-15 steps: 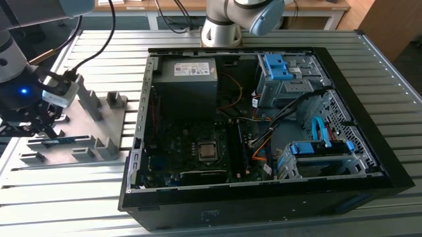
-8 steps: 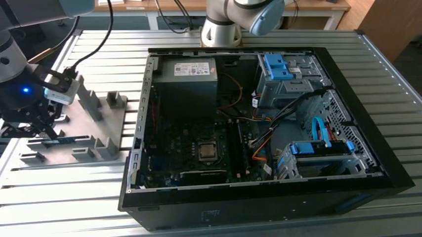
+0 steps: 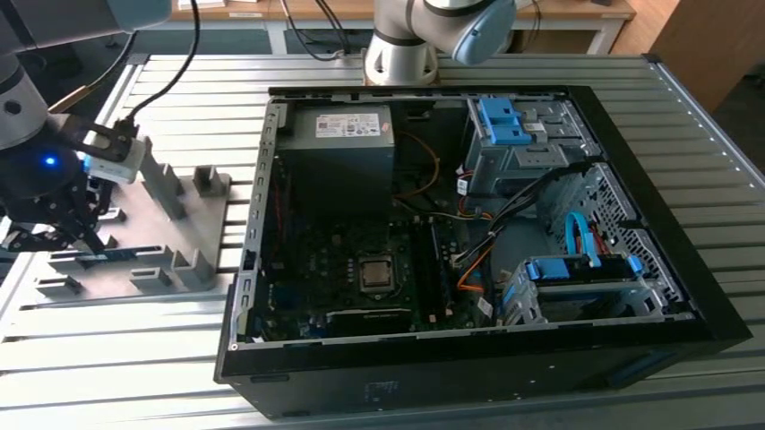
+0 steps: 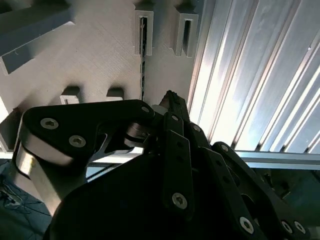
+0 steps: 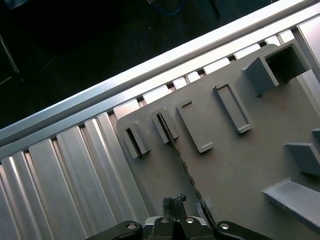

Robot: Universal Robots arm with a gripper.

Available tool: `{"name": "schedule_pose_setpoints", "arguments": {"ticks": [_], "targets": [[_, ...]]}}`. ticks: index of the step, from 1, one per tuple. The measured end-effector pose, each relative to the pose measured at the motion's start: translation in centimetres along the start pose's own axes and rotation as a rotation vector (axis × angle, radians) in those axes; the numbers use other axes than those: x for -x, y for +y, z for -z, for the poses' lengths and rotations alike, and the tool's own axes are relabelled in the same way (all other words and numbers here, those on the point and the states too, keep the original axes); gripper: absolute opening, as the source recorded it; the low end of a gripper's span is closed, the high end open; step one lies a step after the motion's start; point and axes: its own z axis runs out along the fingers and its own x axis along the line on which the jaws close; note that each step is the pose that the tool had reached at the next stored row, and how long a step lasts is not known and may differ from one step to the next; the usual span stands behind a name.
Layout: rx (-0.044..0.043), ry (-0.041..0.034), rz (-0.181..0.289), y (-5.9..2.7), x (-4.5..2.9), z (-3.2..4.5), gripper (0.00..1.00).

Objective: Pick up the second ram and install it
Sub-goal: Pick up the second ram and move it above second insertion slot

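The second ram (image 4: 142, 60) is a thin dark stick standing on edge in the slotted blocks of a grey fixture plate (image 4: 100, 55). It also shows as a dark line in the first wrist view (image 5: 180, 155) and with a blue strip in the exterior view (image 3: 124, 253). My gripper (image 4: 170, 97) hangs low over the plate with its fingertips (image 5: 173, 202) drawn together, shut on nothing I can see. In both wrist views the ram runs just beside the tips, not between them. In the exterior view my gripper (image 3: 66, 240) sits at the plate's near left end, close to the ram.
The fixture plate (image 3: 179, 224) carries several upright grey blocks and slots (image 5: 232, 107). An open black computer case (image 3: 478, 233) with its motherboard lies to the exterior view's right on the ribbed aluminium table (image 3: 120, 340). The arm's base (image 3: 400, 54) stands behind the case.
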Motion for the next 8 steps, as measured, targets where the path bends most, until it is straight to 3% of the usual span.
{"name": "schedule_pose_setpoints", "arguments": {"ticks": [8], "targets": [[-0.0071,0.0049,0.09,0.0,0.0,0.0,0.1]]}}
